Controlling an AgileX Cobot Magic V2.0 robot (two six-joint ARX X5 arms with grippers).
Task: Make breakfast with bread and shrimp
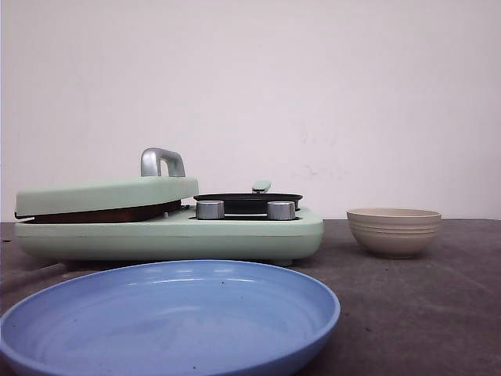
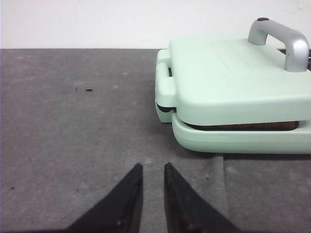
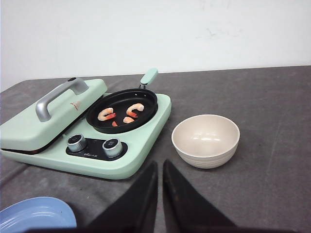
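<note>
Plate (image 1: 168,317): blue, nearest the camera in the front view, nothing on it.
Left gripper (image 2: 152,170): low over the grey table (image 2: 73,126), jaws pretty much closed, grabbing nothing, pointed at the cooker's hinge end.
Right gripper (image 3: 159,166): same deal, jaws nearly together, nothing in them, just short of the cooker and bowl.
Cooker (image 1: 168,227): mint green, lid (image 2: 233,73) down with the silver handle (image 1: 162,162) on top, two knobs (image 3: 94,145) in front.
Bread: can't see it, only a thin brown strip (image 2: 243,126) shows in the lid gap.
Pan (image 3: 122,109): black, sits on the cooker's right half.
Shrimp (image 3: 121,114): a few pink ones in the pan.
Bowl (image 1: 394,230): beige, right of the cooker, nothing inside.
</note>
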